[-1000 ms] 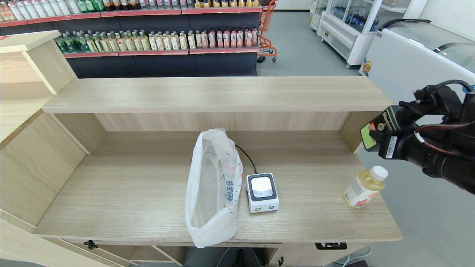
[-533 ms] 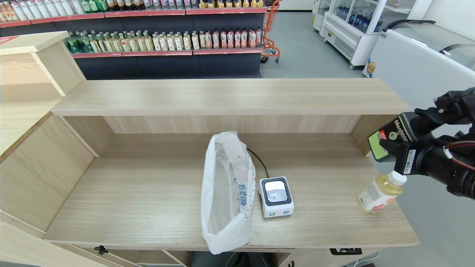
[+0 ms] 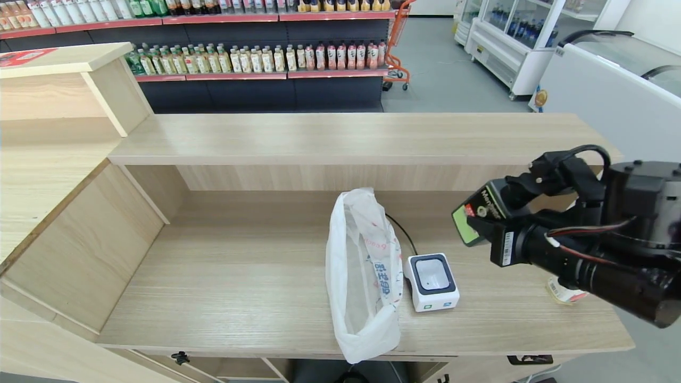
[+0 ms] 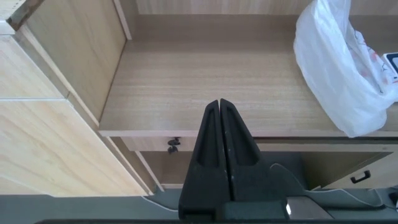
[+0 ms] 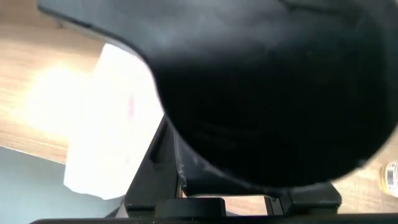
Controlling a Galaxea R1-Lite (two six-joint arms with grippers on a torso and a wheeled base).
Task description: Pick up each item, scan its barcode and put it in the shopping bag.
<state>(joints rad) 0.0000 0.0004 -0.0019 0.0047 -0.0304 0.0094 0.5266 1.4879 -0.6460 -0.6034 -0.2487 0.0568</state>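
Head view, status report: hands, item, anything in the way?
Right hand shut on black box, above counter, right of scanner. Left hand shut, empty. Bottle beneath, partly hidden; path to scanner open.

A black container (image 3: pixel 468 227) with a green and red label is clamped in the right gripper's (image 3: pixel 497 210) fingers, held tilted in the air above the surface, to the right of the scanner (image 3: pixel 432 282). The white plastic shopping bag (image 3: pixel 364 276) stands on the surface with its mouth open, and the white scanner sits just beside it, dark-framed window facing up. A bottle's label (image 3: pixel 561 291) shows near the right edge, mostly hidden.
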